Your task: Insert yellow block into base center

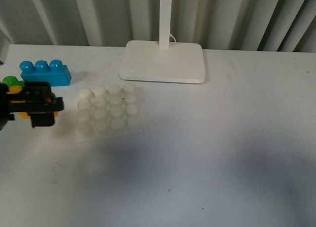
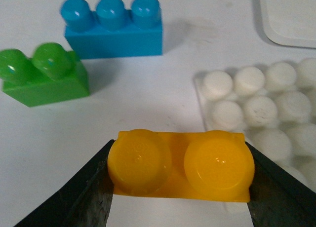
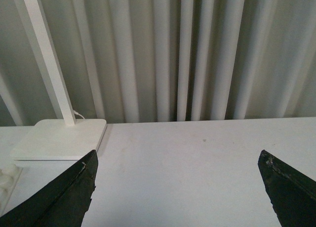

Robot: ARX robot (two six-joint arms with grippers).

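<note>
Currently the left gripper is clamped on the yellow block, one finger at each end, studs toward the wrist camera. It is just left of the white studded base, not over its center. Lifted or resting on the table: cannot tell. A green block and a blue block lie close behind. The right gripper's fingers are spread wide, holding nothing.
</note>
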